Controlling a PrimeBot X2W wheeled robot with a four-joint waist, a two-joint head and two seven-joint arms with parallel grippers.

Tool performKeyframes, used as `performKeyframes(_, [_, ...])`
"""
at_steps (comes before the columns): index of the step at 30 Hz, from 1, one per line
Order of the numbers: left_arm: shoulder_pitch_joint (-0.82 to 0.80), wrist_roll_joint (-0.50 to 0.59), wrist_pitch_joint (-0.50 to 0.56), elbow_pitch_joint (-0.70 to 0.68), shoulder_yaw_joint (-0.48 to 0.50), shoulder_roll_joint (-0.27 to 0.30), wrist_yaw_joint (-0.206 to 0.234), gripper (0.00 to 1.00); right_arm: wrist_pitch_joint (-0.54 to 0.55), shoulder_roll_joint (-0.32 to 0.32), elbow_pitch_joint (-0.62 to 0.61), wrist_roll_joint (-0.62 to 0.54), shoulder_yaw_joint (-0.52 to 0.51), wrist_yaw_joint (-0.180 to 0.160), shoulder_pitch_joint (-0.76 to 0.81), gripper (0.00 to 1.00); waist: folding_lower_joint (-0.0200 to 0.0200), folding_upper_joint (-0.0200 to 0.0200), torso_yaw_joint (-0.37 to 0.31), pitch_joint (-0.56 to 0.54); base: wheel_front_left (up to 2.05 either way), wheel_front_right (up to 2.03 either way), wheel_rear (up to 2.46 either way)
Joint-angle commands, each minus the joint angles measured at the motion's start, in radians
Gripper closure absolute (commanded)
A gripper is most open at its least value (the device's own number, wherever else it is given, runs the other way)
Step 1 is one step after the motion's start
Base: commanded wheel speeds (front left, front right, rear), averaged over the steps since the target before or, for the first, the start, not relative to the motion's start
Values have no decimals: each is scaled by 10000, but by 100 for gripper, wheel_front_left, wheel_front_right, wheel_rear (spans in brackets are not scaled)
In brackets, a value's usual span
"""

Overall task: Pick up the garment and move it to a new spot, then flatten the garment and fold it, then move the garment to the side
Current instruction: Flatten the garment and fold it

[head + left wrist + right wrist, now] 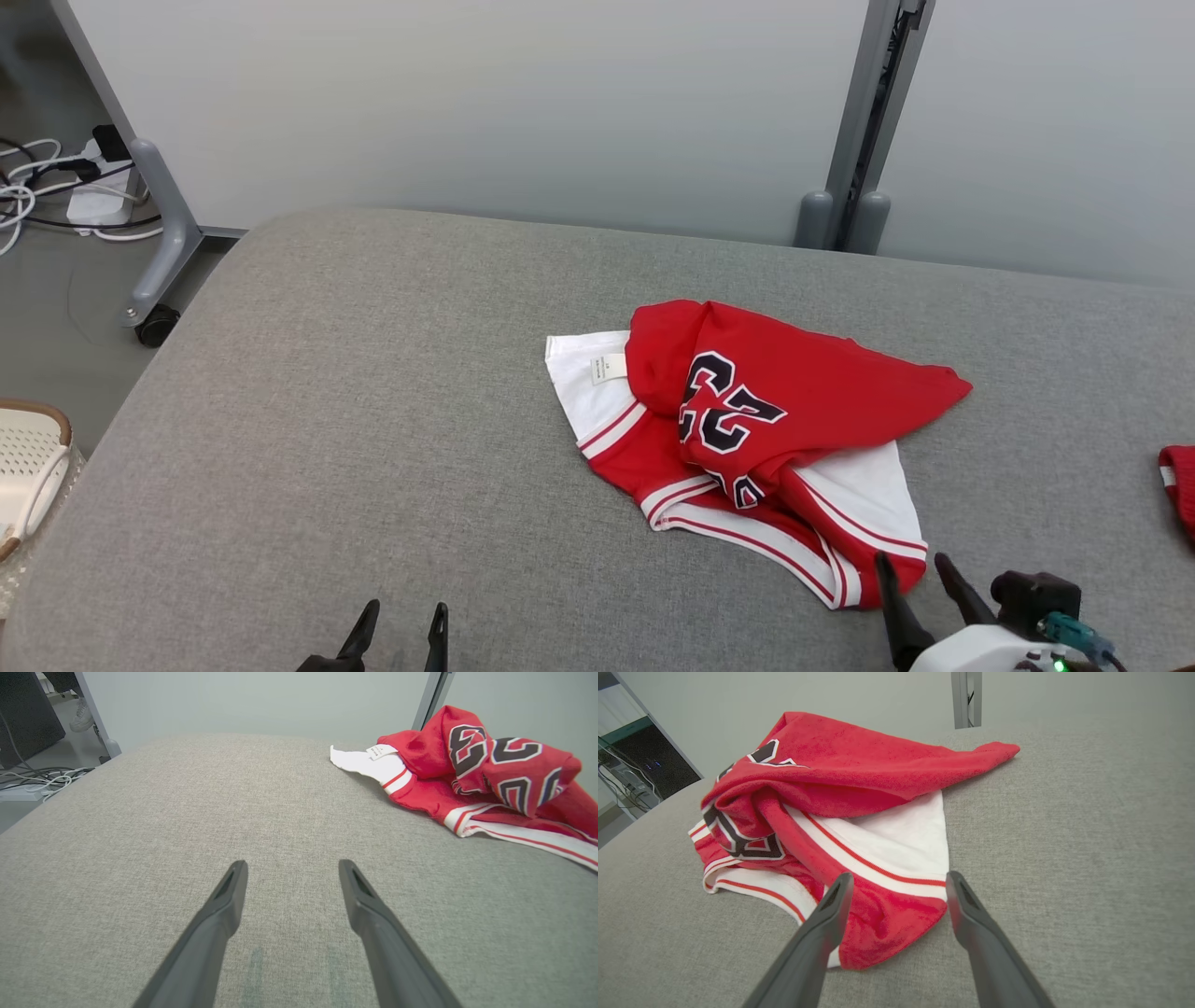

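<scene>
Right fingers (pixel 831 919) spread wide, gripping nothing, frame the near hem corner of the crumpled red-and-white terry garment (pixel 887 779). Left fingers (pixel 224 905), equally apart and empty, face bare woven grey tabletop (pixel 140 812), garment heaped far right

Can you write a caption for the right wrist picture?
The right gripper, wide open, at a corner of the crumpled red-and-white garment.

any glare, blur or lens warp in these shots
Head view: soft even light, no glare, garment sharp. Left wrist view: the wide angle bows the grey surface, and the left pincer looms large. Right wrist view: soft shadow under the red fold, on the white panel.
</scene>
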Motion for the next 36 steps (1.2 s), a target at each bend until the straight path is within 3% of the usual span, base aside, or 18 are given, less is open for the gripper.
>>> performKeyframes(1, [58, -40, -45, -38, 11, 41, -15, 0, -5, -58, 97, 140, 84, 1, 81, 0, 0, -1, 14, 22, 0, 0, 0])
performKeyframes(12, [-56, 2, -45, -58, -46, 38, -11, 0, -3, -66, 167, 731, 1759, 1, 294, 0, 0, -1, 338, 263, 0, 0, 0])
performKeyframes(20, [-105, -97, -45, -19, -95, 41, 36, 0, 45, -97, 1668, -146, 1474, -24, 10, 0, 0, -1, 464, 366, 0, 0, 0])
performKeyframes(21, [-125, -115, -45, -22, -99, 40, 48, 0, 48, -110, 1818, -262, 1391, -27, -94, 29, 0, -1, 460, 386, 0, 0, 0])
performKeyframes(22, [-148, -116, -45, -27, -90, 41, 54, 0, 46, -117, 1879, -327, 1249, -27, -217, 68, 0, -1, 446, 407, 0, 0, 0])
performKeyframes(23, [-160, -122, -45, -42, -77, 40, 66, 0, 45, -117, 1908, -443, 1124, -27, -329, 100, 0, -1, 421, 417, 0, 0, 0])
performKeyframes(27, [-109, -163, -45, -57, -16, 40, 109, 0, -4, -126, 1567, -1113, 254, -22, -804, 100, 0, -1, 240, 387, 0, 0, 0])
performKeyframes(36, [-118, -263, -45, -60, -111, 41, 108, 0, -4, -1171, 658, -2778, -2273, -2, -1342, 100, 0, -1, -52, 230, 0, 0, 0])
